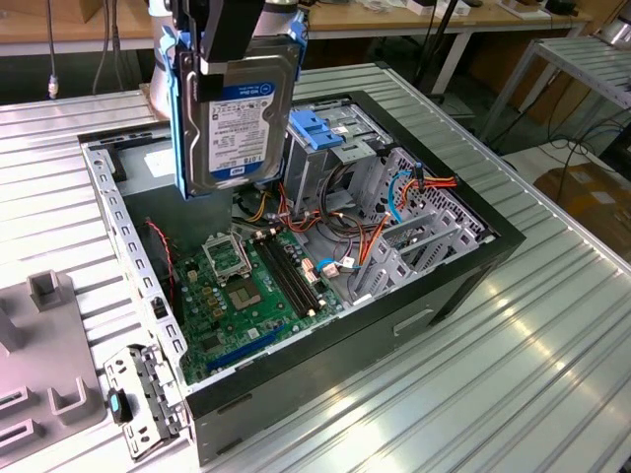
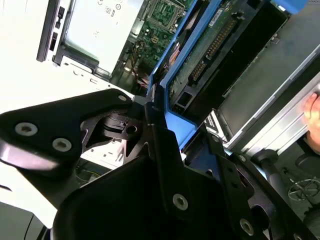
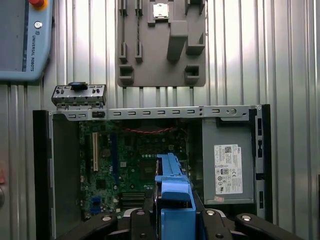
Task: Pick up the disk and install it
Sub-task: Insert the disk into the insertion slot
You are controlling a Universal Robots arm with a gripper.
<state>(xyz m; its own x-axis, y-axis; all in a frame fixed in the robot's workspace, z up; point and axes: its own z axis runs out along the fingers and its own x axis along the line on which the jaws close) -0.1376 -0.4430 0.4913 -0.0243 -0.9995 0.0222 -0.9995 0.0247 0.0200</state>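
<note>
The disk (image 1: 237,123), a silver hard drive with a white-and-blue label in a blue carrier frame, hangs upright above the open computer case (image 1: 473,266). My gripper (image 1: 233,54) is shut on its upper edge. The disk is over the case's back corner, beside the grey drive cage (image 1: 320,138) with the blue plastic top, and apart from it. In the first wrist view the blue frame (image 3: 175,197) sits between my black fingers (image 3: 137,222), above the motherboard. In the second wrist view the disk's circuit-board side (image 2: 210,45) runs away from my gripper (image 2: 165,132).
The case lies open on a ribbed metal table (image 1: 513,374), showing the motherboard (image 1: 246,286), cables and the power supply box (image 3: 227,167). A grey fixture block (image 3: 162,45), a loose metal bracket (image 1: 138,399) and a teach pendant (image 3: 22,40) lie nearby. A hand (image 2: 312,107) shows at the table edge.
</note>
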